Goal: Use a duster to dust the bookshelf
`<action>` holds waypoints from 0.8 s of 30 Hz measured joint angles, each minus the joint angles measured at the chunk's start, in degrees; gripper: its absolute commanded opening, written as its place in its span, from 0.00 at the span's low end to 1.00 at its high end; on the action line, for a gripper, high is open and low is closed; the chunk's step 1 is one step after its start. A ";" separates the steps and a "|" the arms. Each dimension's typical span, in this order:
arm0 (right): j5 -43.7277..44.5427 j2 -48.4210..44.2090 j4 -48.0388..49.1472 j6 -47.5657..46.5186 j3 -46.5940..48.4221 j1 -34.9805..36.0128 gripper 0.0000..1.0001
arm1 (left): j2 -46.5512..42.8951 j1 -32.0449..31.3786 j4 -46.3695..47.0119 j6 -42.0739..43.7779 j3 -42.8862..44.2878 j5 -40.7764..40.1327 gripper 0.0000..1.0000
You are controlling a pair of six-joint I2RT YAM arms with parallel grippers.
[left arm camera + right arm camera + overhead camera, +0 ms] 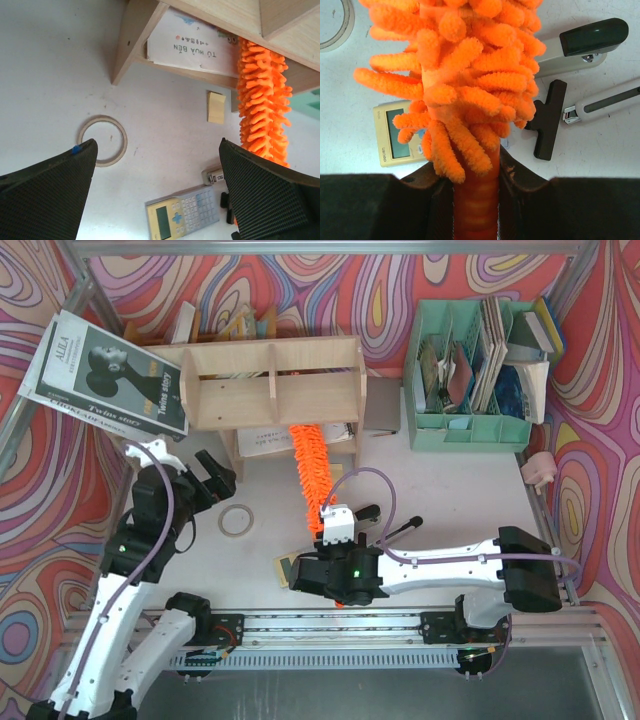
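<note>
Orange and fluffy with stubby microfibre strands, the duster [311, 465] ran lengthwise from the right gripper [476, 185], clamped tight on its handle, away toward the bookshelf [270, 380], tip inside the lower tier. The left gripper [215, 478] hung near the shelf's left end, jaws spread wide, holding nothing.

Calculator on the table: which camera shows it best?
Left wrist: the calculator lies nearly whole in view, screen and keys showing. The right wrist view shows only its screen side, the duster covering the rest. From above, just a small part shows beside the right arm.
</note>
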 measured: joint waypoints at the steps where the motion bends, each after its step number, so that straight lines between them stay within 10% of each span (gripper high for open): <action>1: 0.02 0.00 0.00 -0.02 0.00 0.00 0.00 | 0.81 0.00 -1.31 1.53 1.55 0.39 0.98; 17: 1.68 -1.73 -6.62 8.79 -0.76 -0.42 0.00 | -2.99 3.67 -2.47 8.24 1.73 3.37 0.99; 24: -1.88 -1.20 4.46 -4.20 -1.60 -0.96 0.00 | -3.28 3.85 -2.60 8.44 1.68 3.13 0.99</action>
